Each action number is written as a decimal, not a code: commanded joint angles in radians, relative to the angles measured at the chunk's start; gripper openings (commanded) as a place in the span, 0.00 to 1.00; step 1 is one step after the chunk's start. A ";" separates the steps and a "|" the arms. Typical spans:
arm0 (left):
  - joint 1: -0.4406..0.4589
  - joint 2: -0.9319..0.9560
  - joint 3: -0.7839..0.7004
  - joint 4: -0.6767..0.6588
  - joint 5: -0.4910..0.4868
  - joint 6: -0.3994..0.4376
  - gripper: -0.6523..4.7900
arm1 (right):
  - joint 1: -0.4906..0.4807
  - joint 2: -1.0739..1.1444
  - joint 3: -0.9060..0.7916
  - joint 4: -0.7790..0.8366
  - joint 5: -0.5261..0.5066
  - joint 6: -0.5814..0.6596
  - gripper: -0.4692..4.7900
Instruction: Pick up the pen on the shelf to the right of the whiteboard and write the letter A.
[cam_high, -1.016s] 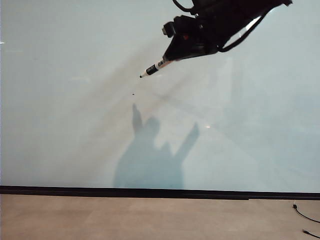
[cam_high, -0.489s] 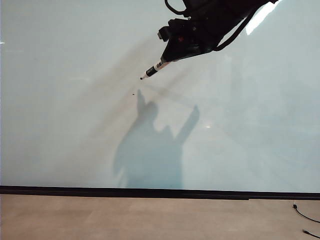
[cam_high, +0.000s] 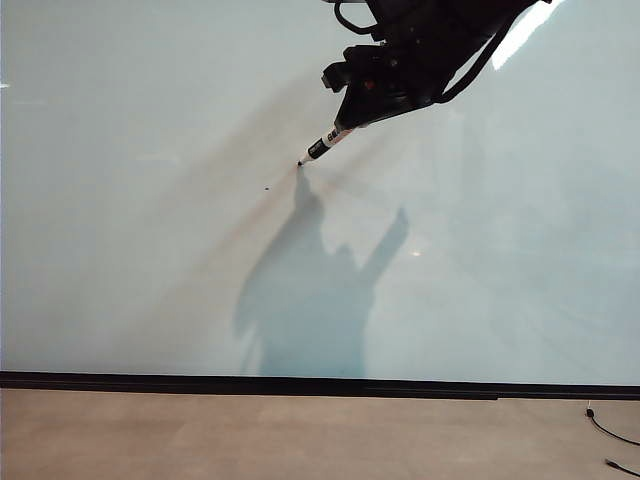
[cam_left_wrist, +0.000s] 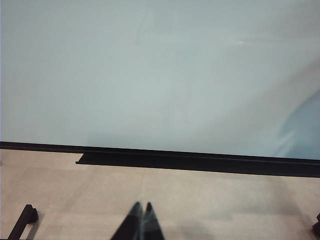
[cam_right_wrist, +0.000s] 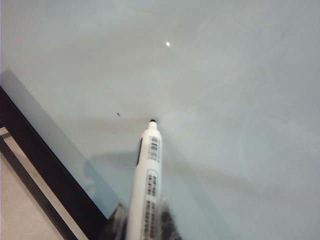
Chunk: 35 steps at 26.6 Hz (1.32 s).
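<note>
Our right gripper (cam_high: 352, 112) is clamped on the slim white-barrelled marker pen (cam_high: 325, 146), over the large glossy pale whiteboard (cam_high: 150, 250) well above its bottom edge, the dark tip at or just off the surface beside a tiny dark speck (cam_high: 267, 187). No letter A is drawn yet. Our left gripper (cam_left_wrist: 141, 220) hangs narrow and empty below the board's black bottom strip (cam_left_wrist: 200, 162). We judge that too light a press would skip strokes, and too hard would make the pen slip in the jaws.

Right gripper (cam_right_wrist: 142, 222) blurred, edge-cropped
</note>
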 joint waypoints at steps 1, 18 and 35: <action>0.000 0.000 0.003 0.006 0.003 0.005 0.11 | 0.001 -0.003 0.006 0.021 0.041 0.000 0.08; 0.000 0.000 0.003 0.006 0.003 0.005 0.11 | 0.000 -0.050 0.005 0.046 0.094 -0.023 0.08; 0.000 0.000 0.003 0.006 0.003 0.004 0.11 | -0.002 -0.122 0.005 0.043 0.138 -0.049 0.08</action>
